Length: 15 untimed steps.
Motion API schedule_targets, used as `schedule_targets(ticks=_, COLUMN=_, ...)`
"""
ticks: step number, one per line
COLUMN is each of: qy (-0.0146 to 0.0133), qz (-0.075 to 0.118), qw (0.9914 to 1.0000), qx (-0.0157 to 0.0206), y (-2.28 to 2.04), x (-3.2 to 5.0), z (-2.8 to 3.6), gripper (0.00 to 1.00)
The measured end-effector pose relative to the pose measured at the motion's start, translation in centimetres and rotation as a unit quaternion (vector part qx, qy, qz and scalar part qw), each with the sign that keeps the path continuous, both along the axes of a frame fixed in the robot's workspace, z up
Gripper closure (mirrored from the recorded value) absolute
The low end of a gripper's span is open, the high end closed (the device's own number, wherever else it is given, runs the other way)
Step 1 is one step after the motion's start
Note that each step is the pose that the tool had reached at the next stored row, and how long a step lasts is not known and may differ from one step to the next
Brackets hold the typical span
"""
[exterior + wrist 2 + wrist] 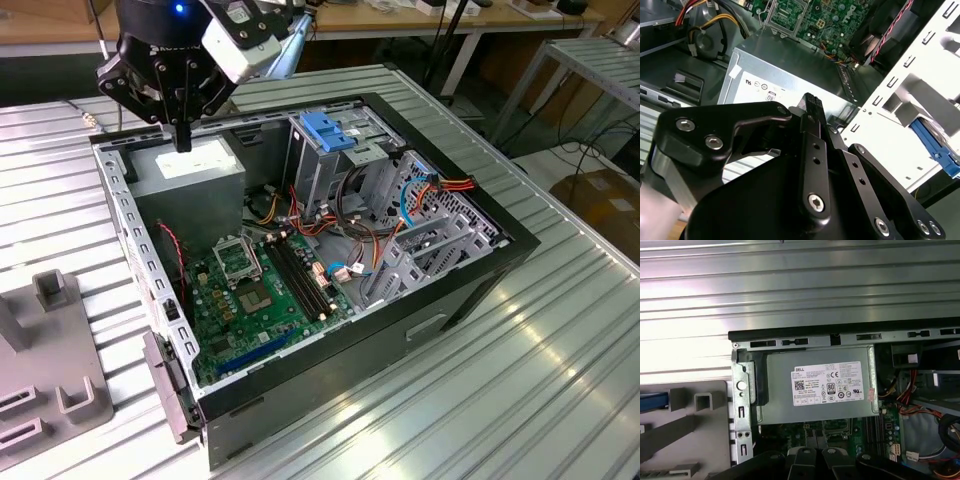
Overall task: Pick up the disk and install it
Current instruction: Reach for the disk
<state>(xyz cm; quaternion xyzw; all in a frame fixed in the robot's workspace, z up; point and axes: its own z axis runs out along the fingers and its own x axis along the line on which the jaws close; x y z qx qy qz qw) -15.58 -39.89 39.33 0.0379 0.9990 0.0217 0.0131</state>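
Observation:
My black gripper (183,138) hangs over the back corner of the open computer case (470,300), at the exterior view's left. It is just above the grey power supply (190,170) with its white label (827,384). The fingers (811,102) stand together, shut on nothing. Of the disk I see only a bright blue rail (936,151) past the case's pale slotted wall in the second wrist view. In the first wrist view a blue strip (652,401) lies on the grey fixture (695,430). The gripper is apart from it.
Inside the case lie a green motherboard (255,290), bundles of coloured cables (345,225) and a tall metal drive cage (330,165) with a blue latch (328,130) on top. The case rests on a ribbed metal table (520,400). A grey fixture (45,350) stands beside it.

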Motion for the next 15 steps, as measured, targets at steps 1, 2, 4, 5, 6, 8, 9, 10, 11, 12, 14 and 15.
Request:
schedule_targets(ticks=1, qy=0.0000, qz=0.000, qw=1.00000, qx=0.0000, y=0.00, x=-0.08, z=0.00, gripper=0.90)
schedule_targets(ticks=2, qy=0.0000, qz=0.000, qw=1.00000, qx=0.0000, y=0.00, x=-0.13, z=0.00, gripper=0.90)
schedule_targets(ticks=4, qy=0.0000, qz=0.000, qw=1.00000, qx=0.0000, y=0.00, x=-0.26, z=0.00, gripper=0.90)
schedule_targets(ticks=5, qy=0.0000, qz=0.000, qw=1.00000, qx=0.0000, y=0.00, x=-0.34, z=0.00, gripper=0.90)
schedule_targets(ticks=6, qy=0.0000, qz=0.000, qw=1.00000, qx=0.0000, y=0.00, x=-0.40, z=0.00, gripper=0.90)
schedule_targets(ticks=8, qy=0.0000, qz=0.000, qw=1.00000, qx=0.0000, y=0.00, x=-0.61, z=0.00, gripper=0.90)
schedule_targets(ticks=9, qy=0.0000, qz=0.000, qw=1.00000, qx=0.0000, y=0.00, x=-0.70, z=0.00, gripper=0.90)
schedule_targets(ticks=10, qy=0.0000, qz=0.000, qw=1.00000, qx=0.0000, y=0.00, x=-0.77, z=0.00, gripper=0.90)
schedule_targets(ticks=11, qy=0.0000, qz=0.000, qw=1.00000, qx=0.0000, y=0.00, x=-0.86, z=0.00, gripper=0.90)
schedule_targets(ticks=12, qy=0.0000, qz=0.000, qw=1.00000, qx=0.0000, y=0.00, x=-0.93, z=0.00, gripper=0.90)
schedule_targets(ticks=14, qy=0.0000, qz=0.000, qw=1.00000, qx=0.0000, y=0.00, x=-1.10, z=0.00, gripper=0.90)
schedule_targets(ticks=15, qy=0.0000, qz=0.000, qw=1.00000, qx=0.0000, y=0.00, x=-1.17, z=0.00, gripper=0.90)
